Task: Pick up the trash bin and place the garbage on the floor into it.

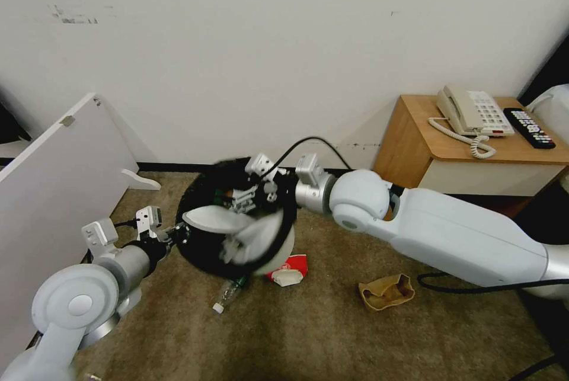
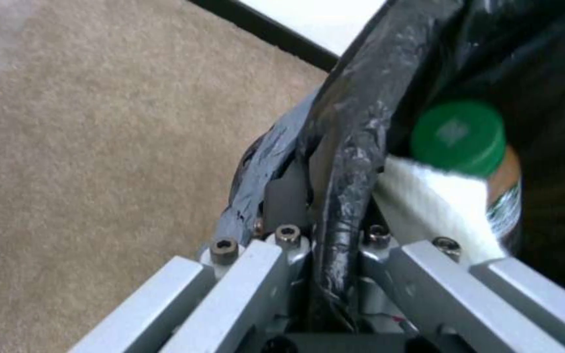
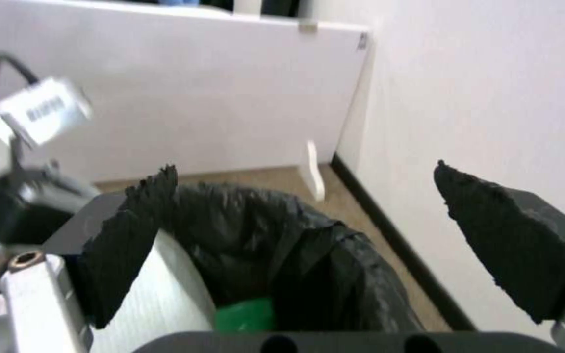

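The trash bin [image 1: 204,250], white with a black bag over its rim, hangs tilted above the floor [image 1: 332,333], its mouth turned toward me. My left gripper [image 1: 178,231] is shut on the bin's rim [image 2: 345,147]. Inside lie white slippers [image 1: 204,218] and a green-capped bottle [image 2: 458,137]. My right gripper [image 1: 252,196] hovers open over the bin's mouth, its black pads [image 3: 132,240] spread wide with nothing between them. On the carpet lie other garbage: a clear bottle [image 1: 228,293], a red-and-white paper packet and a brown paper bag [image 1: 385,292].
A white board [image 1: 53,173] leans at the left, close to my left arm. At the right stands a wooden bedside table [image 1: 427,156] with a phone [image 1: 471,109] and a remote [image 1: 529,127]. A black cable [image 1: 450,283] runs on the carpet under my right arm.
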